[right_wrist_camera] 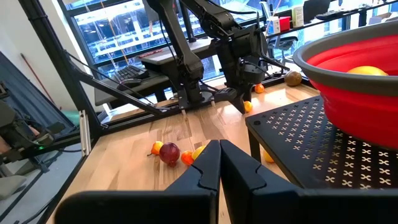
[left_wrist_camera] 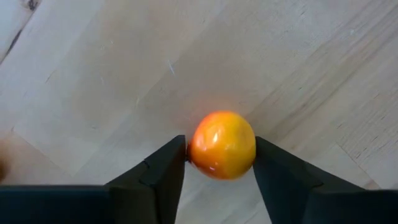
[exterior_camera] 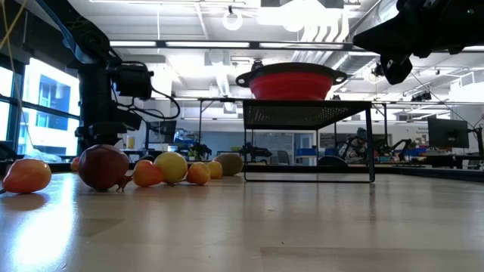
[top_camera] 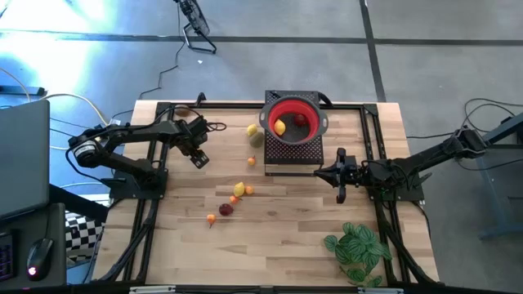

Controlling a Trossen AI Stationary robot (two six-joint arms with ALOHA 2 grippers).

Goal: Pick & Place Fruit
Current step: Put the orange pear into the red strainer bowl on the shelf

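Note:
My left gripper [top_camera: 198,157] [left_wrist_camera: 221,163] is over the table's left half, closing on a small orange fruit [left_wrist_camera: 222,144] [right_wrist_camera: 247,106]. The red bowl [top_camera: 292,121] [exterior_camera: 291,81] stands on a black perforated stand [top_camera: 292,152] [right_wrist_camera: 298,140] and holds a yellow fruit [top_camera: 279,126] and a red one [top_camera: 301,120]. Several fruits lie on the wood: yellow [top_camera: 252,130], brownish-green [top_camera: 258,139], orange [top_camera: 252,161], and a cluster with a dark red one [top_camera: 225,209] [exterior_camera: 103,166]. My right gripper [top_camera: 339,181] [right_wrist_camera: 219,155] hangs shut and empty by the stand's right near corner. My left gripper has the orange fruit between its two fingers, one finger [left_wrist_camera: 168,168] on each side of its round body [left_wrist_camera: 199,152]. The fingers come from above, pointing down. Whether the fruit is clear of the table, I cannot tell.
A green leafy plant [top_camera: 357,249] lies at the table's near right corner. Black frame rails [top_camera: 147,220] run along the table's left, right and far sides. Bare wood [top_camera: 286,237] stretches between the fruit cluster and the plant.

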